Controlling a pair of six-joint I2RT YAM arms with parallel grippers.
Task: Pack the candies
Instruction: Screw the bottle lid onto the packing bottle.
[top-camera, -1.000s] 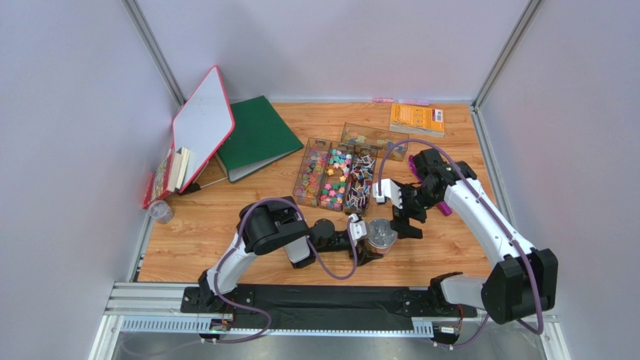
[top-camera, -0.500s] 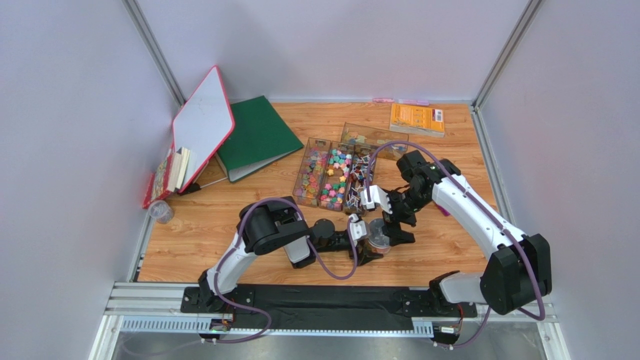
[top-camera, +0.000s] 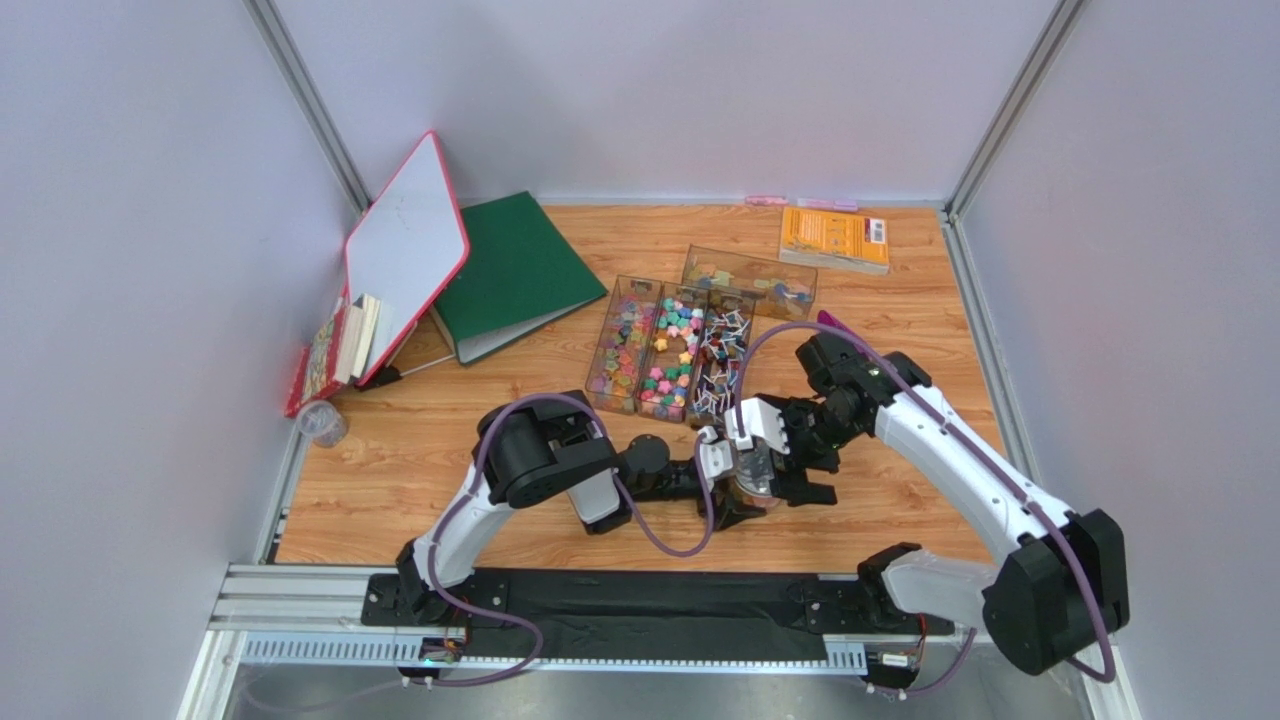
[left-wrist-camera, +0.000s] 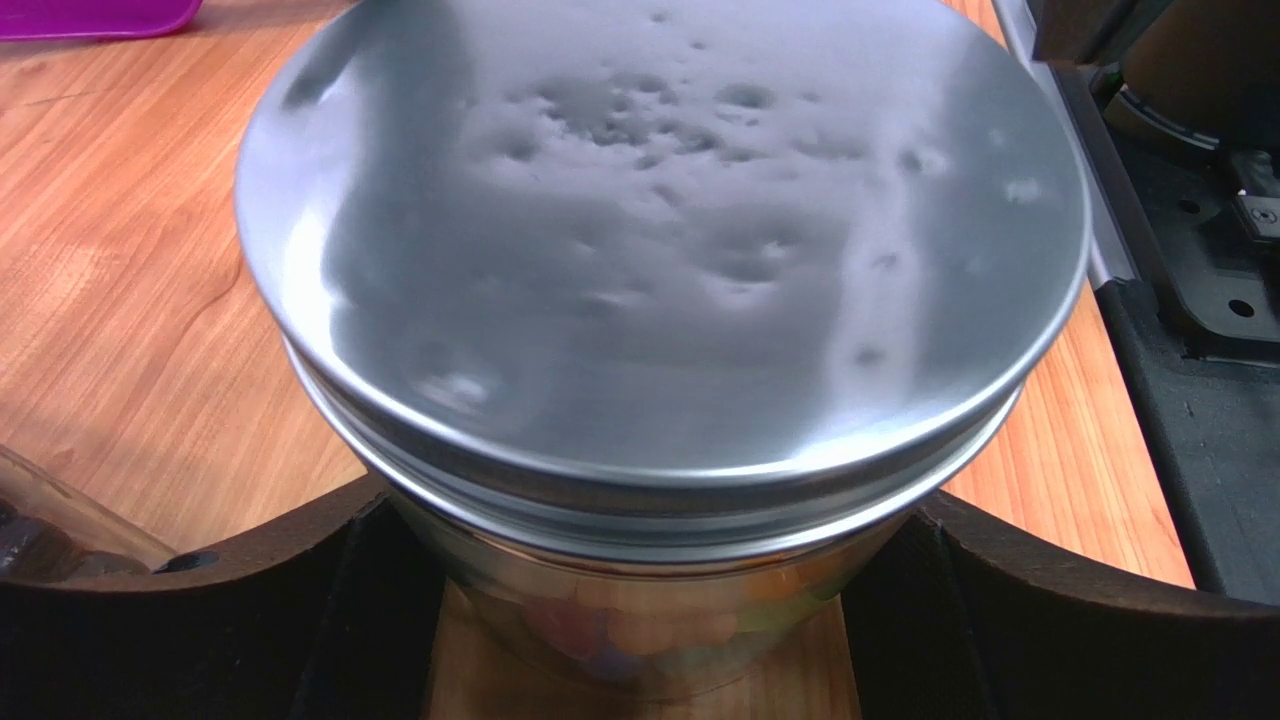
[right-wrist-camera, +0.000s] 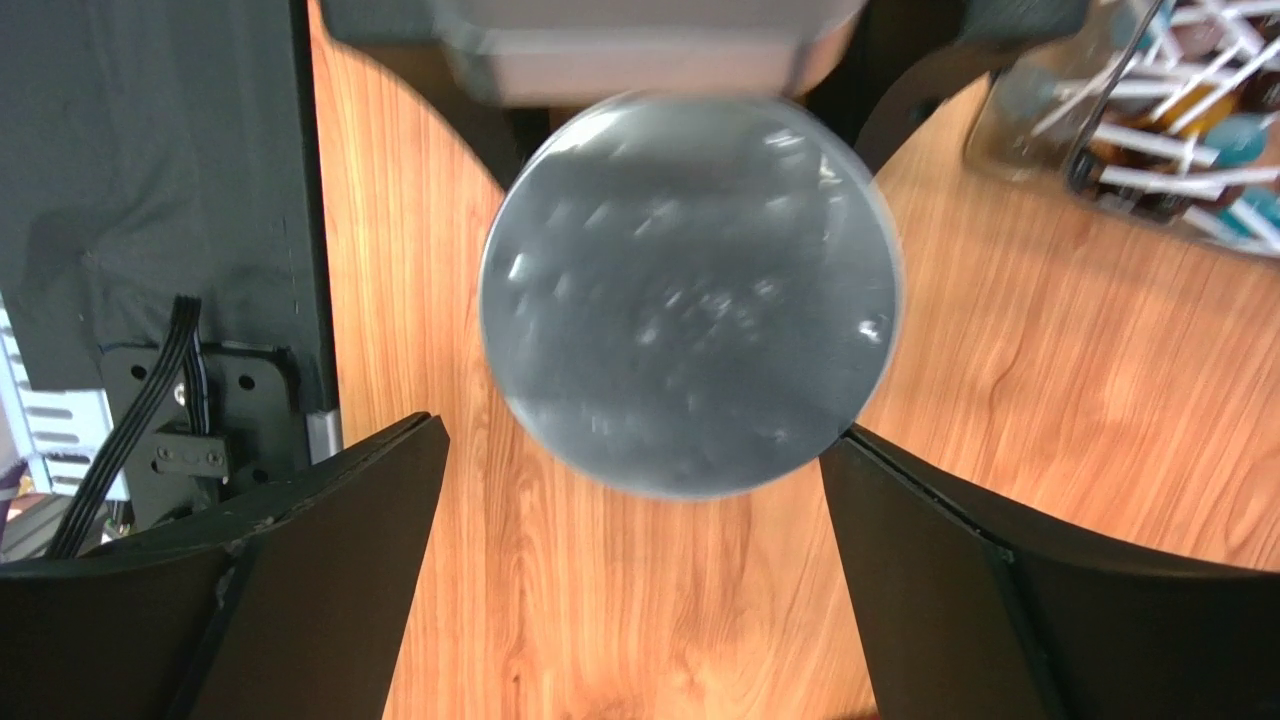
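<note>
Candies (top-camera: 670, 348) fill the clear trays (top-camera: 597, 372) at mid-table, near both grippers but outside their fingers. A few more show through the wall of a clear jar (left-wrist-camera: 601, 633) under its metal lid (left-wrist-camera: 661, 225). Left gripper (left-wrist-camera: 639, 588) clasps that jar just below the lid. Right gripper (right-wrist-camera: 631, 585) hangs spread wide over it, a finger on either side of the lid, neither touching.

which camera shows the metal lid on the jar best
Left wrist: the lid fills the frame, sharp, its dented silver top and rim seated on the clear jar of candies. Right wrist sees it from straight above but blurred. Top external shows it tiny and mostly covered.
</note>
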